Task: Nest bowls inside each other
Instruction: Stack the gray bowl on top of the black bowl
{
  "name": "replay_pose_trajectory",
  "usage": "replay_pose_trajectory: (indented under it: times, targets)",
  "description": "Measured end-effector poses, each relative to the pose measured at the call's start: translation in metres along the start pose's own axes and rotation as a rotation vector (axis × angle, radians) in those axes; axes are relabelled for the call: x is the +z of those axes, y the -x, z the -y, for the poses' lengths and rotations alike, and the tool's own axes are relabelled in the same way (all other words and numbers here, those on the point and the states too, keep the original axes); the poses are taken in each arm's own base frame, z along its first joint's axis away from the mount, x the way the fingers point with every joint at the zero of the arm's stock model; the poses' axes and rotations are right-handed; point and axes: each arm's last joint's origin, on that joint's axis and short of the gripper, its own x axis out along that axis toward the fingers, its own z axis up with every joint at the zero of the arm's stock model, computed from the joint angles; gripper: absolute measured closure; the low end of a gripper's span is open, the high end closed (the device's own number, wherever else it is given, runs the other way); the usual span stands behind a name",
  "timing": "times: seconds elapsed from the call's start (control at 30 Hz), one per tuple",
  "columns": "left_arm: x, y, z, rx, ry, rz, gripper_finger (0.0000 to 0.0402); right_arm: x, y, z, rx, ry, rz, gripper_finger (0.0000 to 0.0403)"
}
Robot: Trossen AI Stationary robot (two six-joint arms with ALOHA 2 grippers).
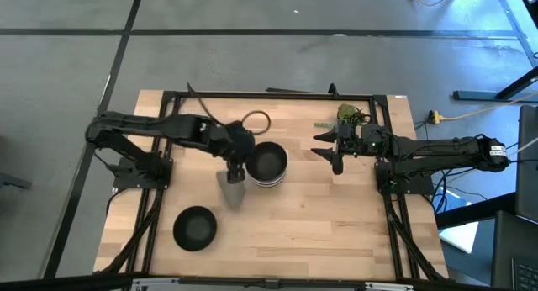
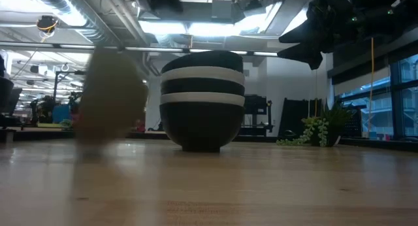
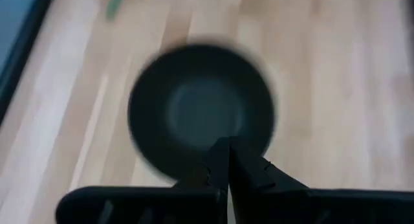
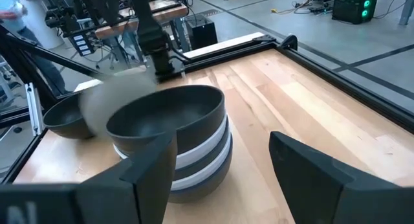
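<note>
A stack of nested black and white bowls (image 1: 267, 163) (image 2: 202, 98) (image 4: 174, 140) stands mid-table with a black bowl on top. A single black bowl (image 1: 195, 228) (image 4: 61, 117) sits near the table's near-left corner. The grey-green bowl (image 1: 233, 190) (image 2: 108, 98) (image 4: 103, 111) shows blurred and tipped on its side, just left of the stack. My left gripper (image 1: 237, 169) (image 3: 226, 160) is right above it, fingers shut. My right gripper (image 1: 324, 148) (image 4: 220, 143) hovers open to the right of the stack. My left gripper points down beside the blurred grey-green bowl. I cannot tell whether its shut fingers (image 3: 217, 156) touch the bowl; the left wrist view shows only the stack's top bowl (image 3: 200, 107) beyond them.
A green plant sprig (image 1: 351, 114) (image 2: 320, 131) lies at the far right of the table. A cable loop (image 1: 256, 120) lies behind the stack. A black frame rail (image 1: 269, 93) borders the table. Bare wood spreads across the near right part.
</note>
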Motion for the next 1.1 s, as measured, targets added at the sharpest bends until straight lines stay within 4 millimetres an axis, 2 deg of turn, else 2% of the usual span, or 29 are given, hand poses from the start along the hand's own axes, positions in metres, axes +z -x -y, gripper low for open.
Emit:
replay_pose_trajectory:
  times: [0.17,0.47,0.63,1.1]
  targets:
    - [-0.011,-0.024,-0.001,0.056,0.011,-0.184,0.0401,0.0,0.0,0.0,-0.001,-0.002,-0.004,0.0155]
    - [-0.027,-0.047,0.001,0.047,0.047,-0.284,0.0401,-0.001,0.0,0.0,-0.001,0.002,-0.006,0.0155]
    - [-0.033,-0.05,0.001,0.054,0.068,-0.305,0.0401,-0.001,0.0,0.0,-0.001,0.013,-0.007,0.0155]
    - [-0.033,-0.05,0.001,0.053,0.087,-0.303,0.0402,-0.001,0.0,0.0,-0.001,0.026,-0.007,0.0155]
